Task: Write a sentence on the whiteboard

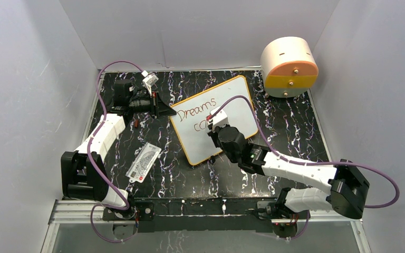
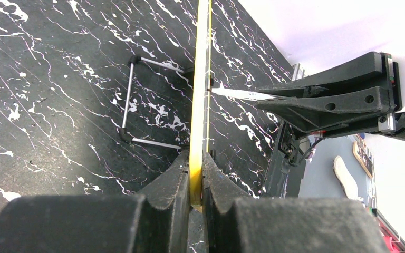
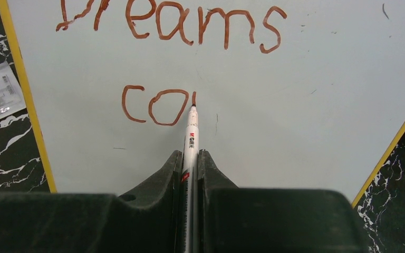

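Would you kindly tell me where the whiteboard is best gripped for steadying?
Grip the whiteboard by its thin yellow frame at the left edge, coming from the left, one finger on each face, as the left gripper does. That edge is slim, and the face is left free for the marker.

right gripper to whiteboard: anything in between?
Only the white marker, clamped in the right gripper, its tip touching the whiteboard just after "co" of the sentence. Right wrist view shows it.
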Controlling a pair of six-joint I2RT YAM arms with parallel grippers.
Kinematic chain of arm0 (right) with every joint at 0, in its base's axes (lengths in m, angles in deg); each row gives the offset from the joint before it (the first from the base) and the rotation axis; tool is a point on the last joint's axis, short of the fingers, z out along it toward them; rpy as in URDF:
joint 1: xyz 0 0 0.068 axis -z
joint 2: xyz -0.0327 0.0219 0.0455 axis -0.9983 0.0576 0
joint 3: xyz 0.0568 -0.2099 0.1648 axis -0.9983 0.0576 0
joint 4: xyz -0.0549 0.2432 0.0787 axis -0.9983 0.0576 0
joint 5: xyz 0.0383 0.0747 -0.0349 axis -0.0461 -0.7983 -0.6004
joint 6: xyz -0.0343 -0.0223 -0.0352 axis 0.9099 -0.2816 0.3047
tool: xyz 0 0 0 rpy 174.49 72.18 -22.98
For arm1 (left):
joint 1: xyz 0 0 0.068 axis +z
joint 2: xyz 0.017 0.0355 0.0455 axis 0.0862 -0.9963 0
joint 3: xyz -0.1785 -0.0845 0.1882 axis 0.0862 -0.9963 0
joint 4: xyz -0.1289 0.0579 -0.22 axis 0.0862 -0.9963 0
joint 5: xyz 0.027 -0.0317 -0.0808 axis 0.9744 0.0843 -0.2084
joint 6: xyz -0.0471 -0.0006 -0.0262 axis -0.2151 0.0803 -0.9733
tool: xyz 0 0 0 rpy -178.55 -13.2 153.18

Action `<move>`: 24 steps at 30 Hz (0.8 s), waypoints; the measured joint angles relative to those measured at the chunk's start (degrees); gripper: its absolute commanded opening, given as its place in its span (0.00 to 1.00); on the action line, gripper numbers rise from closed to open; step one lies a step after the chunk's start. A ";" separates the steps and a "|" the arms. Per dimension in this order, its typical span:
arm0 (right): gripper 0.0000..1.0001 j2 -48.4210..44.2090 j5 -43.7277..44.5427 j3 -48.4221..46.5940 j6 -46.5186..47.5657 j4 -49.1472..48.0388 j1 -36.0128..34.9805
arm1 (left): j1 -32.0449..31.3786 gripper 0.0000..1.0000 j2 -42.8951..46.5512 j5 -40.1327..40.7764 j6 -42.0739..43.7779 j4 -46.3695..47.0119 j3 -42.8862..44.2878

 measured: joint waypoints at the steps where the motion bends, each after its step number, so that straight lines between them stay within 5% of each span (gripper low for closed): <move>1: 0.00 -0.13 -0.02 0.13 -0.37 0.31 0.00 | 0.00 0.00 0.00 0.00 0.00 0.00 0.00; 24: 0.00 -1.55 -0.55 1.70 -2.08 2.69 0.02 | 0.00 0.00 0.00 0.00 0.00 -0.02 0.02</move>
